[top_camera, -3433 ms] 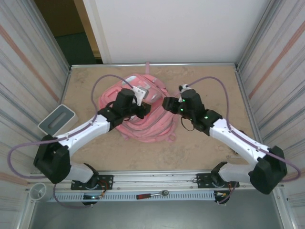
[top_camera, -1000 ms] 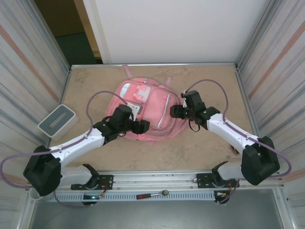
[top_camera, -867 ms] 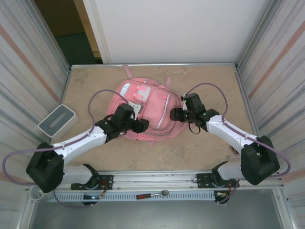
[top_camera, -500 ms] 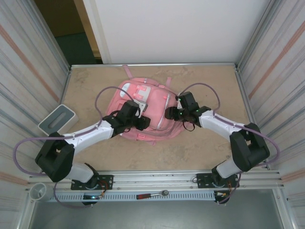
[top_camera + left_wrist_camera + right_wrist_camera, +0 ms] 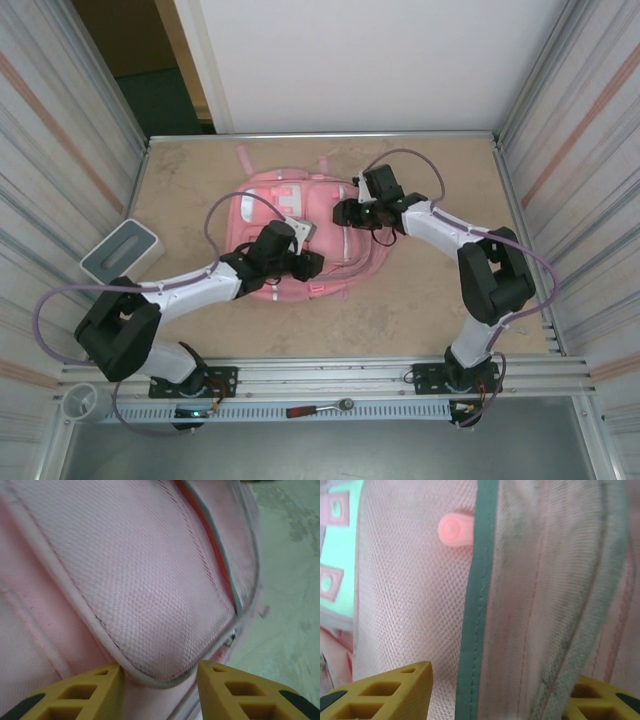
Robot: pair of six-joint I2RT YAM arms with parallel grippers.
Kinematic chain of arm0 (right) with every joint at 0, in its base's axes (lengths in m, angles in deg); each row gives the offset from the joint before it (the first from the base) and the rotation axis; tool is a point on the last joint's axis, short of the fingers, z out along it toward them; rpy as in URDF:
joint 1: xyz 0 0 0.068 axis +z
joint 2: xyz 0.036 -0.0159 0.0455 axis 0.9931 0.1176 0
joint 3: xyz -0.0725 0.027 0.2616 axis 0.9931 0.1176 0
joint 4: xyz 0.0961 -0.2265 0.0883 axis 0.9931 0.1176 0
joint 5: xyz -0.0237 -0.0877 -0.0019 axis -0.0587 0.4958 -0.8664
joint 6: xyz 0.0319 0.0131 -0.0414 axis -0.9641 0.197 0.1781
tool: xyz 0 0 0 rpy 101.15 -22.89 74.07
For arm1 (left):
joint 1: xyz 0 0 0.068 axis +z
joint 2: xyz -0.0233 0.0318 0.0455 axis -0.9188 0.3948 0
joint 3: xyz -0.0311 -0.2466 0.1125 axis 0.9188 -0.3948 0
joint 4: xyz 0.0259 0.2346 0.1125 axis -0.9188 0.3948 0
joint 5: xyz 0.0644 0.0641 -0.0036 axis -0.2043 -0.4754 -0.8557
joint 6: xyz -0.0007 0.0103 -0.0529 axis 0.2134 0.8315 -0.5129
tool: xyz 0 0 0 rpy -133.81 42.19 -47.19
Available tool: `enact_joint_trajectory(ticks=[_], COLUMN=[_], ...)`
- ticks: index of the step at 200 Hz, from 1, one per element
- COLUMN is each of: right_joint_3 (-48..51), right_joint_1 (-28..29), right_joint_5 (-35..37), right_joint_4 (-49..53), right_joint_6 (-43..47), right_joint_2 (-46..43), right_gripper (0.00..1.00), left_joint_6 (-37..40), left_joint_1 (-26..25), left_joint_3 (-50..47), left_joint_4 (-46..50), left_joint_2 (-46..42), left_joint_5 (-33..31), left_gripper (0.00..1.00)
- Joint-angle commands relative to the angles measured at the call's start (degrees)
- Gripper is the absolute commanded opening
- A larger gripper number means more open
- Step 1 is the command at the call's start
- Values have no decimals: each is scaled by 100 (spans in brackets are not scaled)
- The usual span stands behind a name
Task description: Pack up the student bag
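"Pink weave fills both my wrist feeds. Where's the student bag [image 5: 322,215] from overhead?"

"Flat on the desk [image 5: 430,290], about the middle. It's stayed in about the same place since half a second ago, with its straps [image 5: 242,158] pointing at the back wall. A few seconds back it was bunched up between the arms."

"My left pincer [image 5: 313,266]?"

"At the bag's near edge, a touch nearer us than before. On your wrist feed its fingers [image 5: 90,690] stand apart at the rounded corner of a front pocket [image 5: 150,595], so I'd say it isn't gripping the bag."

"And my right pincer [image 5: 342,212]?"

"It's gone toward the far side, arm folded tighter. Its fingers stand wide, with the grey-green zip strip [image 5: 479,605] and a round pink tab [image 5: 452,530] ahead between them. Whether they're squeezing the cloth, I can't tell."

"The grey-white box [image 5: 120,252]?"

"Same spot at the left side, well apart from the bag."
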Motion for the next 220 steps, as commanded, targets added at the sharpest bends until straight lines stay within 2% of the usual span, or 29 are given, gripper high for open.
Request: enact_joint_trajectory(ticks=[1,26,60,89,128,146,175,220], right_joint_3=[-266,-3,595,1207,2049,2451,2795,2898], right_joint_1=[-19,-92,-54,199,924,1335,1956,2348], right_joint_5=[98,716,1107,1339,1656,1858,2608,2962], right_joint_4=[553,828,937,800,244,-240,-750,-1344], right_joint_6=[498,628,548,290,-475,-943,-1455,-1829], right_joint_2=[-48,-532,-1311,-1924,-2489,-2600,-2528,-2191], right_gripper=[53,59,62,62,62,62,60,54], left_joint_6=[-220,-185,-155,-73,-109,-166,-207,-158], left_joint_1=[-110,5,206,214,224,224,241,250], left_joint_3=[-126,-5,190,378,359,254,138,47], left_joint_4=[185,364,349,332,361,271,157,204], left_joint_2=[-109,-131,-30,238,471,487,472,295], left_joint_5=[214,-46,131,255,20,-25,55,22], left_gripper=[46,50,52,46,38,35,29,28])
